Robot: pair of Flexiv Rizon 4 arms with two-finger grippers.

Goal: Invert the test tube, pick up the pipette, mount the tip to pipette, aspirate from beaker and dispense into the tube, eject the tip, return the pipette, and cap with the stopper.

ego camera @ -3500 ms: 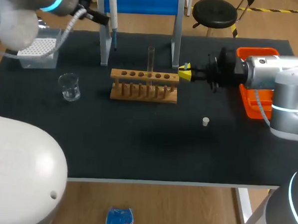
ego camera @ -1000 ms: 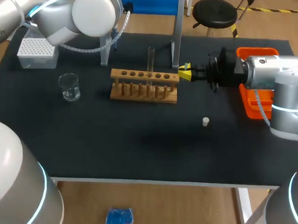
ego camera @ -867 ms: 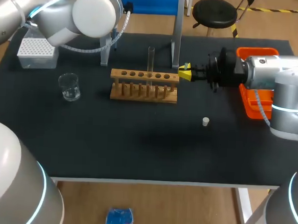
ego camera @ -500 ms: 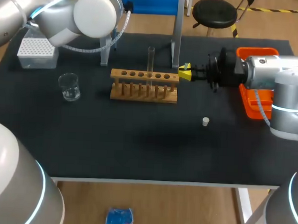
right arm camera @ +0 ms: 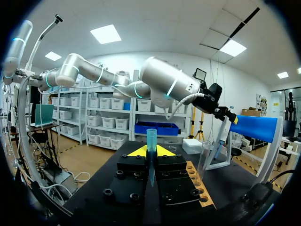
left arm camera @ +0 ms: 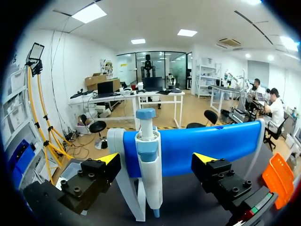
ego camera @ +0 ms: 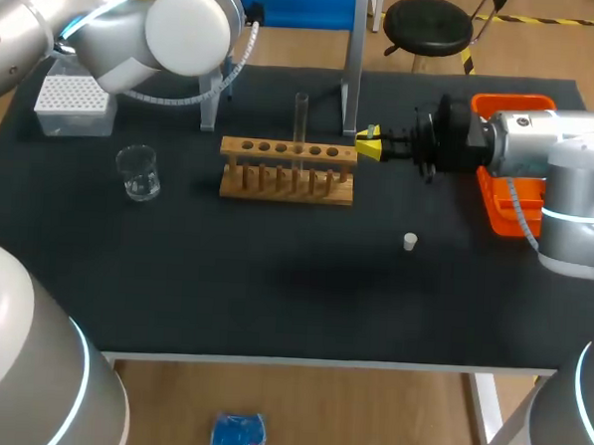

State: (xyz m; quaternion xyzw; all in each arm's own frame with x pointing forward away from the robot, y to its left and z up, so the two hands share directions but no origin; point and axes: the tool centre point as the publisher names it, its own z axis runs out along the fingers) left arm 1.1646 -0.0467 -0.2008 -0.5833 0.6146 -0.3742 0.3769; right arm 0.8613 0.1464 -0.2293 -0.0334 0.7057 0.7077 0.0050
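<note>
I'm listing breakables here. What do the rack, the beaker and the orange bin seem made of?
Rack: looks like bare wood, light brown, matt, with drilled holes. Beaker: clear and glossy, glass or clear plastic; I cannot tell which. Orange bin: probably moulded plastic, one even bright colour.

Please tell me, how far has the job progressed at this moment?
Looks done: the test tube stands upright in the rack. In hand: the left gripper is open around the pipette hanging on its stand, and the right gripper is shut on a blue tip. Left: mounting that tip, drawing from the beaker, dispensing, ejecting, returning the pipette, capping; the stopper lies loose on the table.
</note>
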